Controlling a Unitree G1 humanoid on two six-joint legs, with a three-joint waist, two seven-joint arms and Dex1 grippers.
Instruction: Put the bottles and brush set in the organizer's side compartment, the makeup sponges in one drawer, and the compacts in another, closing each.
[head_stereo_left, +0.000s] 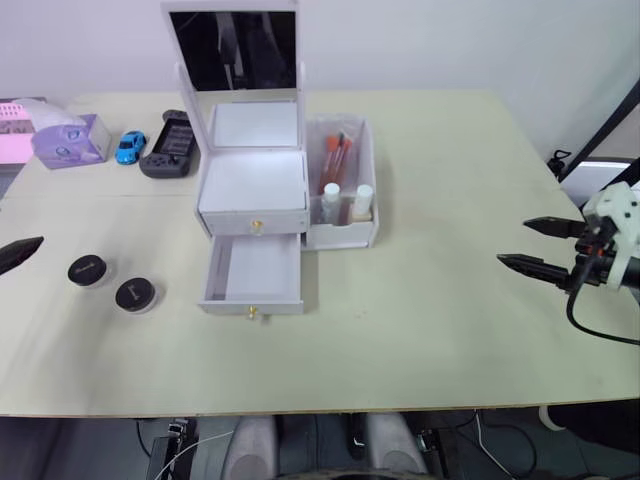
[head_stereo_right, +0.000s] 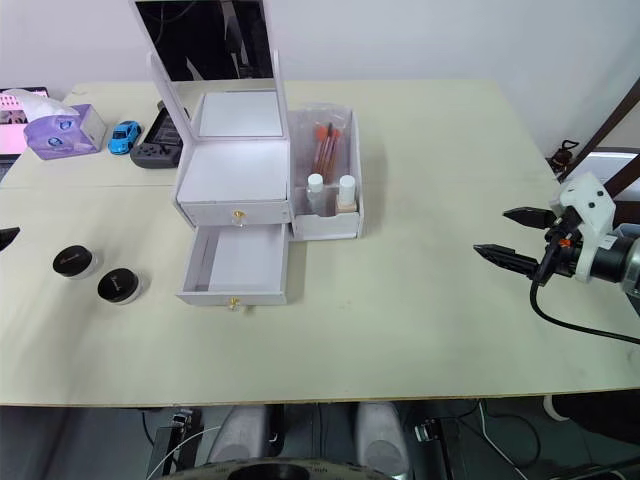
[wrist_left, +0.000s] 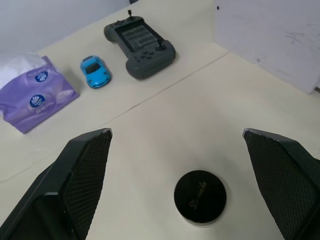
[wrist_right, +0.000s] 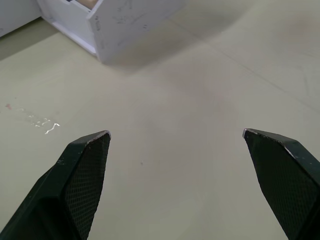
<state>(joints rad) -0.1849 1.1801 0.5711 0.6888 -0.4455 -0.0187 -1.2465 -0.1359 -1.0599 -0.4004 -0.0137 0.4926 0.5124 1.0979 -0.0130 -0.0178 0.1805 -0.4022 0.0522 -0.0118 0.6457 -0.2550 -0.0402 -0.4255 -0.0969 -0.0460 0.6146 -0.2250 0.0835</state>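
Black compact (wrist_left: 200, 196) between the left tool (wrist_left: 177, 145) fingers – spread wide, right tool (head_stereo_left: 533, 247) wide too

White right hand (head_stereo_left: 536, 246); black fingers; black cable.

Honestly couldn't read a thing. The tissue pack (wrist_left: 35, 97) had round blue logos and the compact (wrist_left: 200, 196) by my left hand had faint gold lettering on its lid, but neither was legible.

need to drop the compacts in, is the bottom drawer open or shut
Open. The bottom drawer is pulled out in front of the organizer, its empty inside showing.
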